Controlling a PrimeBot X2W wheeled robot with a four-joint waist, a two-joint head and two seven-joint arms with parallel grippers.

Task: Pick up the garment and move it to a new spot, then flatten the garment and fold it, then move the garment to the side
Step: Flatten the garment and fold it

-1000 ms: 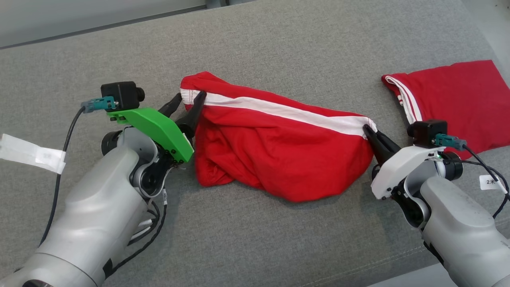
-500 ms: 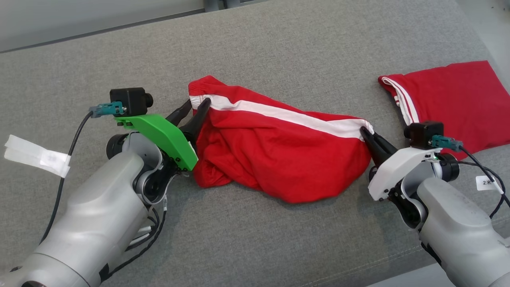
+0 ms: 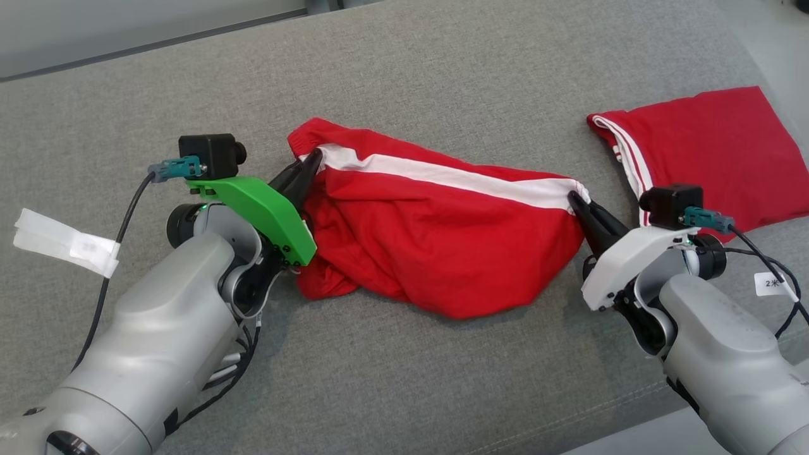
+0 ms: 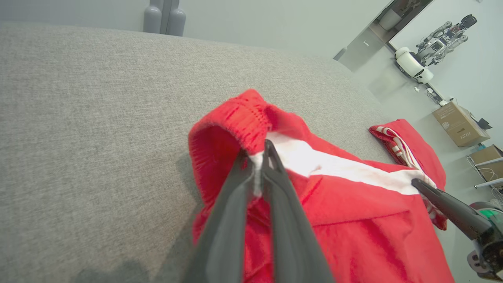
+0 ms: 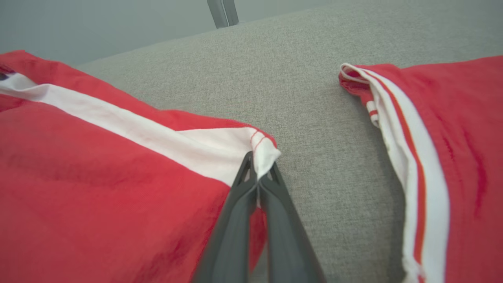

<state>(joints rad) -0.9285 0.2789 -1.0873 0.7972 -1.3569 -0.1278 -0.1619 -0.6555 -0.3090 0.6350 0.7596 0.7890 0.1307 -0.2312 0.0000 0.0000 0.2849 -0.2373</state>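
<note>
Head view: the garment (image 3: 442, 253), red with a white stripe (image 3: 442, 177), lies bunched mid-way across the grey upholstered surface (image 3: 404, 82), strung between the two arms. The left end effector (image 3: 313, 163) is at its left end and the right end effector (image 3: 576, 201) at its right end.

Left wrist view, close-up: the left fingers are pressed together on a fold of white cloth where the stripe meets the gathered red waistband. Beyond the surface's far edge, cardboard boxes (image 4: 459, 125) stand on the floor.

Right wrist view: the right fingers are closed, pinching the stripe's white corner, which pokes up past the tips.

A second red garment (image 3: 701, 145), folded flat with a striped edge, lies apart to the right, untouched.
</note>
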